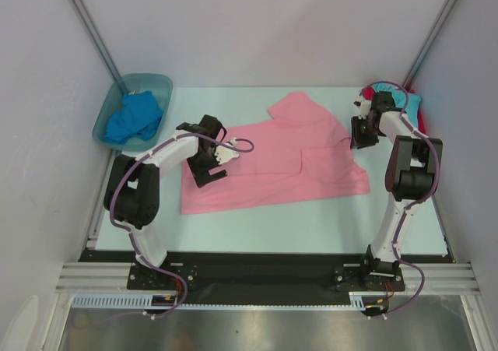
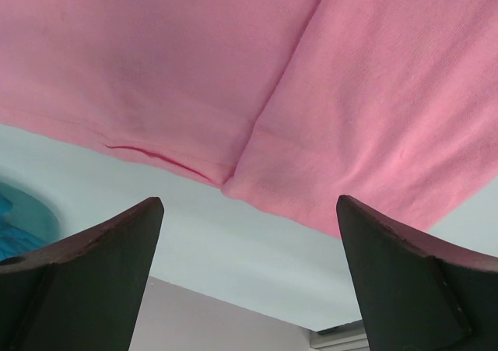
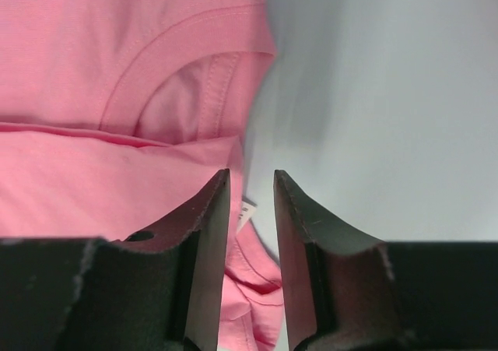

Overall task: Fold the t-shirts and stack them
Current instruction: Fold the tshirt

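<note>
Jaws on left spread wide above pink t-shirt (image 2: 194,63); right jaws barely parted, empty, at collar (image 3: 187,59)

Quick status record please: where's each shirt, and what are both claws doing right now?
pink t-shirt: spread flat in the middle, one part folded over
royal blue t-shirt: crumpled in the tub, far left
turquoise t-shirt: far right corner, with the red t-shirt
left claw: open, above the pink shirt's left part
right claw: jaws narrowly apart at the collar; grip unclear
</note>
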`<state>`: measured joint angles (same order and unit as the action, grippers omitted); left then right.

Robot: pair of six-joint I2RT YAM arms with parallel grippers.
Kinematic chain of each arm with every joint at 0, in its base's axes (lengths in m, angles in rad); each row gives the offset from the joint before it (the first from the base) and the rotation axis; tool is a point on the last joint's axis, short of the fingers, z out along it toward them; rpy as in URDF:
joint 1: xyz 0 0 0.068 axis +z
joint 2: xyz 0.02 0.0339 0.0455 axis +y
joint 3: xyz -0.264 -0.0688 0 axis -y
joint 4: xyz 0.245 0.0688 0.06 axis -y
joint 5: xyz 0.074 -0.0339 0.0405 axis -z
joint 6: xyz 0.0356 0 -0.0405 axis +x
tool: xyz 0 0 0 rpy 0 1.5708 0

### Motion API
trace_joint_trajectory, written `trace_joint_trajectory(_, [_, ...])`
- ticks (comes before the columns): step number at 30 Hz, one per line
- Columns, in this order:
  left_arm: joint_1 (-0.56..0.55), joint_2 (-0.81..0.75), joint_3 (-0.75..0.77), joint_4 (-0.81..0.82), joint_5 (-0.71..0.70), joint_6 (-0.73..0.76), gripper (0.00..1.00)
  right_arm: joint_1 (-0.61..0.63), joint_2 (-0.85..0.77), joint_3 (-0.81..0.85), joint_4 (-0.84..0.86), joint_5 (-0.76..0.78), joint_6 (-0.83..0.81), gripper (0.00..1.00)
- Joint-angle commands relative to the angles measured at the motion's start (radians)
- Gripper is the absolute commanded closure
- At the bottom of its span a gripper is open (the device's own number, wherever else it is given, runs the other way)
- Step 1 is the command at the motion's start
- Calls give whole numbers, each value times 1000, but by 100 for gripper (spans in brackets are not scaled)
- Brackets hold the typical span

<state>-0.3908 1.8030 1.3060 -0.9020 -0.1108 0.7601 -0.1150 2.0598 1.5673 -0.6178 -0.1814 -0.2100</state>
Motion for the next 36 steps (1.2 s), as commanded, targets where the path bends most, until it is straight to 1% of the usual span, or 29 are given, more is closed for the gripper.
trace_joint_trajectory(1, [-8, -8, 32, -12, -10, 1, 0, 2, 14, 22, -7, -85, 1, 65])
trace_joint_trajectory(2, [-6, -8, 32, -12, -12, 1, 0, -2, 14, 22, -7, -104, -2, 63])
trace_joint_trajectory(5, [-6, -10, 27, -12, -15, 2, 0, -5, 13, 8, -7, -150, -8, 61])
trace_joint_trajectory(20, [-6, -16, 27, -14, -13, 2, 0, -21, 23, -16, 6, -136, -12, 61])
trace_joint_trajectory(23, [-8, -14, 29, -14, -10, 1, 0, -25, 25, -20, 7, -138, -11, 62])
trace_joint_trajectory(27, [-6, -13, 29, -14, -9, 1, 0, -26, 25, -21, 10, -142, -8, 68])
trace_joint_trajectory(30, [-8, -11, 33, -14, -9, 1, 0, -26, 23, -20, 10, -145, -6, 77])
trace_joint_trajectory(31, [-8, -10, 33, -14, -9, 1, 0, -26, 25, -21, 10, -147, -6, 82])
trace_joint_trajectory(34, [-10, -8, 35, -12, -9, 2, 0, -26, 22, -21, 12, -145, -5, 88])
trace_joint_trajectory(36, [-8, -10, 35, -12, -9, 2, 0, -26, 20, -23, 13, -144, -5, 91])
